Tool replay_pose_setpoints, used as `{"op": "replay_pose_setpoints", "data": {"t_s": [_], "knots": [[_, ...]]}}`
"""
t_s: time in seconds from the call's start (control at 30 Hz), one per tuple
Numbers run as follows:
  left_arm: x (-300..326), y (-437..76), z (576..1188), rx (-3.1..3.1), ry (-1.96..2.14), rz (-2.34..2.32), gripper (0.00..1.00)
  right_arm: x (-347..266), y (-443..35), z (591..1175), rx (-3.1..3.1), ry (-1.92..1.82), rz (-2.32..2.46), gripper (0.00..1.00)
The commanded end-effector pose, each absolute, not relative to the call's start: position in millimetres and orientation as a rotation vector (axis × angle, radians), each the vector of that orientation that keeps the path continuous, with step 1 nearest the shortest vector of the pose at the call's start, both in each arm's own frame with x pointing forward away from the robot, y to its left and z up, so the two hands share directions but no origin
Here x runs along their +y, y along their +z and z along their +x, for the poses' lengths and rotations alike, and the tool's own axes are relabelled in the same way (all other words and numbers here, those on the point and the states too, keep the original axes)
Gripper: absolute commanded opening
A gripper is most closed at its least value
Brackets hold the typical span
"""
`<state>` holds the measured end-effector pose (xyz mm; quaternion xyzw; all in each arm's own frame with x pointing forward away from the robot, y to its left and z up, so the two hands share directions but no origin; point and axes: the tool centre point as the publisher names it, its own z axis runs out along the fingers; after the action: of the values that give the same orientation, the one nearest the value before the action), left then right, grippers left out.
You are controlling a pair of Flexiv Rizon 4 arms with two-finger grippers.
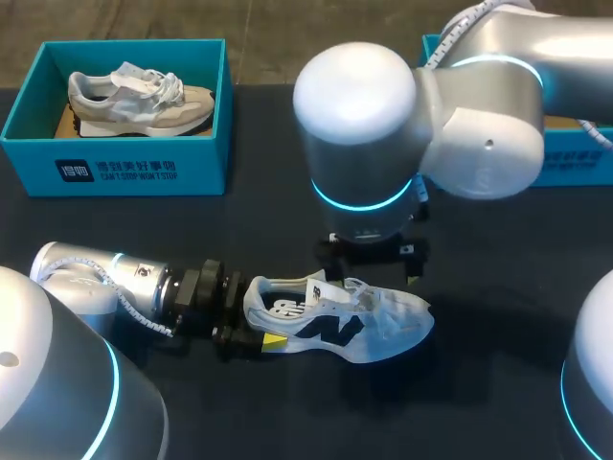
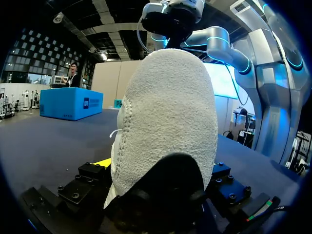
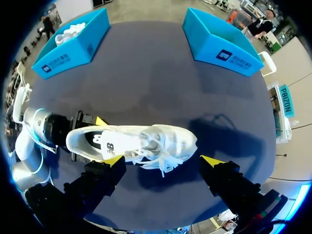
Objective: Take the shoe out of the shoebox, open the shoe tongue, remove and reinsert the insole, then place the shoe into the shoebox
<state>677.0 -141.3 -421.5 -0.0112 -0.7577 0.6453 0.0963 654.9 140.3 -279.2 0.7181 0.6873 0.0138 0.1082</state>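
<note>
**Shoe out on the worktop, heel clamped**

The white shoe [image 1: 340,321] stands on its sole on the dark worktop [image 1: 268,230], toward the near edge, with its toe pointing at the right edge. The left claw [image 1: 263,316] is clamped on its heel from both sides. The right claw [image 3: 163,161] hangs above the laces, fingers spread wide apart. A blue shoebox [image 1: 115,163] at the far-left corner holds a second shoe [image 1: 139,96].

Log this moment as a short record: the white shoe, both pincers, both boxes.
shoe: white shoe out of its box, on the table, heel toward my left arm
left pincer: left pincer shut on the shoe's heel
right pincer: right pincer open, above the laces, not touching
left shoebox: left shoebox holds a beige shoe
right shoebox: right shoebox partly behind my right arm, inside hidden
</note>
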Motion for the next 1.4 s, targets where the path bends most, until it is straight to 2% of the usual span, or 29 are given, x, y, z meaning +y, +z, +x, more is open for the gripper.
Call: {"op": "replay_pose_setpoints", "data": {"t_s": [0.03,0.5,1.4], "knots": [[-141,-422,677,-2.247,1.909,-0.031,0.00,158,-287,645,1.883,-0.053,2.107,1.00],[-141,-422,677,-2.247,1.909,-0.031,0.00,195,-301,648,1.724,-0.169,2.147,1.00],[-141,-422,677,-2.247,1.909,-0.031,0.00,207,-330,666,1.677,-0.228,2.134,1.00]]}}
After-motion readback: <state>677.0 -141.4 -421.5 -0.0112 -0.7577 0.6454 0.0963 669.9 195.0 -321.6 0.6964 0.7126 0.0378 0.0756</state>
